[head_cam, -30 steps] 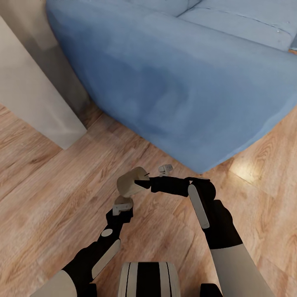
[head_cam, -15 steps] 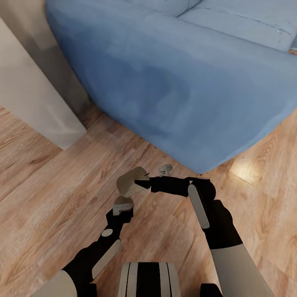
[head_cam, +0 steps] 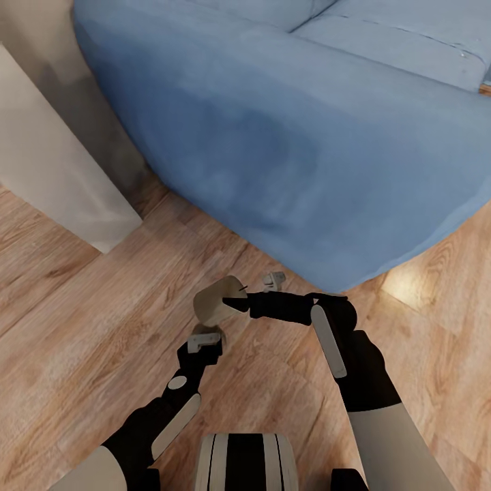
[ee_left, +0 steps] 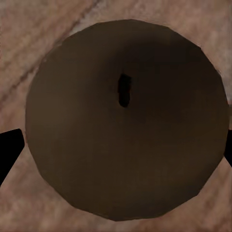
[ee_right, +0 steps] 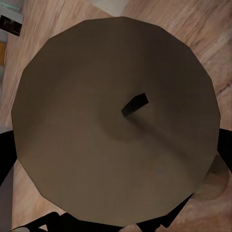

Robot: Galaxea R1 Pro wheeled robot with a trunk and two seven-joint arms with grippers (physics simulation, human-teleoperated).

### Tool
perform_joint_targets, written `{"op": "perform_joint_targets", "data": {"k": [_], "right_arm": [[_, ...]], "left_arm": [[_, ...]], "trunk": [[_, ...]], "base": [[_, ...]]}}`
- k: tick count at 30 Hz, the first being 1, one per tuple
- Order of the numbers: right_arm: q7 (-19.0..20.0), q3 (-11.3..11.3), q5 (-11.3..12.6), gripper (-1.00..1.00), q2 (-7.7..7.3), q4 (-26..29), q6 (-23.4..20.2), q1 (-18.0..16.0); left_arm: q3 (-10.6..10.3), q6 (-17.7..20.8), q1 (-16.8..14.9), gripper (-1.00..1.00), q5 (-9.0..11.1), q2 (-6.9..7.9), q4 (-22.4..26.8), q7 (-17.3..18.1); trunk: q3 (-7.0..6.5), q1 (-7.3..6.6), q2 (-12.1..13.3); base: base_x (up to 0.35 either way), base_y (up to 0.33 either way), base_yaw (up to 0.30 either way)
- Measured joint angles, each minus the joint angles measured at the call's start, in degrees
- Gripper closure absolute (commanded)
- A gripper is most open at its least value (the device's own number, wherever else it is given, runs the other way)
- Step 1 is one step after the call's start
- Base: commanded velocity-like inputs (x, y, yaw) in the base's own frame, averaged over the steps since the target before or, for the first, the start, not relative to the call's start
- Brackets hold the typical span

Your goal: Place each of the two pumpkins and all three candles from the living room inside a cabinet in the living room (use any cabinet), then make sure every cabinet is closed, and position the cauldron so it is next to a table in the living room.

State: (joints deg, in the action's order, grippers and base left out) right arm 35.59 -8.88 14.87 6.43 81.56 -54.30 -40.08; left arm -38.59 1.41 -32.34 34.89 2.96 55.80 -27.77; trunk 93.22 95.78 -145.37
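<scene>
Two tan candles are held low over the wooden floor, in front of the sofa. One candle (head_cam: 214, 302) lies tilted on its side in my right gripper (head_cam: 239, 303), which is shut on it; the right wrist view looks onto its round top (ee_right: 116, 121) and dark wick. A second candle (head_cam: 203, 332) peeks out of my left gripper (head_cam: 204, 341), just below the first. In the left wrist view that candle (ee_left: 125, 125) sits between black fingertips (ee_left: 7, 150) at both edges. Pumpkins, cabinet, cauldron and coffee table are out of view.
A big blue sofa (head_cam: 307, 136) spans the upper part of the head view, its corner close ahead of my grippers. A pale grey block or wall corner (head_cam: 48, 177) stands at the left. Wooden floor (head_cam: 82, 327) runs between them and to the right.
The head view has shifted slightly, so sofa and grey block sit a little lower-left. Both grippers keep their candles in the same pose.
</scene>
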Motion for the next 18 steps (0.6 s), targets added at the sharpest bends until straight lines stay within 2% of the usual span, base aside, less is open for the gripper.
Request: {"op": "perform_joint_targets", "data": {"k": [1,12,13,15,18], "right_arm": [[0.0,0.0,0.0,1.00,0.00,0.0,0.0,0.0],[0.0,0.1,0.0,1.00,-0.01,0.0,0.0,0.0],[0.0,0.1,0.0,1.00,-0.01,0.0,0.0,0.0],[0.0,0.1,0.0,1.00,-0.01,0.0,0.0,0.0],[0.0,0.1,0.0,1.00,-0.01,0.0,0.0,0.0]], "left_arm": [[0.0,0.0,0.0,1.00,0.0,0.01,0.0,0.0],[-0.1,0.0,0.1,1.00,0.0,0.14,0.3,0.0],[-0.1,0.0,0.1,1.00,0.0,0.31,0.5,0.0],[-0.2,0.0,0.2,1.00,0.0,1.64,2.2,-0.1],[-0.3,0.0,0.4,1.00,0.0,2.52,4.1,-0.1]], "trunk": [[0.00,0.00,0.0],[0.00,0.00,0.0],[0.00,0.00,0.0],[0.00,0.00,0.0],[0.00,0.00,0.0]], "base": [[0.000,0.000,0.000],[0.000,0.000,0.000],[0.000,0.000,0.000],[0.000,0.000,0.000],[0.000,0.000,0.000]]}}
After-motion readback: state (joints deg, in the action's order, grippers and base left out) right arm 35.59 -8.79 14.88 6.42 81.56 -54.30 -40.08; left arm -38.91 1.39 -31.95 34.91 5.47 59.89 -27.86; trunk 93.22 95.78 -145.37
